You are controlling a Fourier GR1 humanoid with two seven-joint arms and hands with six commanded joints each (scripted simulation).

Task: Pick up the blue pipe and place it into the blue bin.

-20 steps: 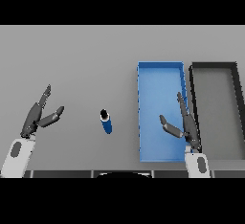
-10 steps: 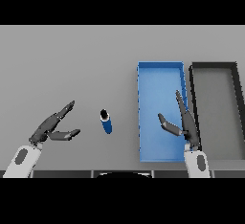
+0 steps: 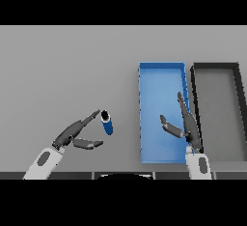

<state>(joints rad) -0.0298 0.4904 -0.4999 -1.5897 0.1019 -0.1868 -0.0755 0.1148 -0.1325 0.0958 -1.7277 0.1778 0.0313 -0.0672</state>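
Note:
A short blue pipe (image 3: 107, 122) stands upright on the grey table left of the blue bin (image 3: 161, 70), its open dark end pointing up. My left hand (image 3: 73, 134) is open just left of the pipe, with its fingertips (image 3: 95, 113) close beside the pipe and its thumb stretched out below it. My right hand (image 3: 187, 124) hangs open over the right half of the blue bin, holding nothing.
A black bin (image 3: 214, 68) stands directly right of the blue bin, their long walls almost touching. Both bins hold nothing.
My left hand has swung right and turned toward the pipe, so its fingertips now reach the pipe. The right hand has barely moved.

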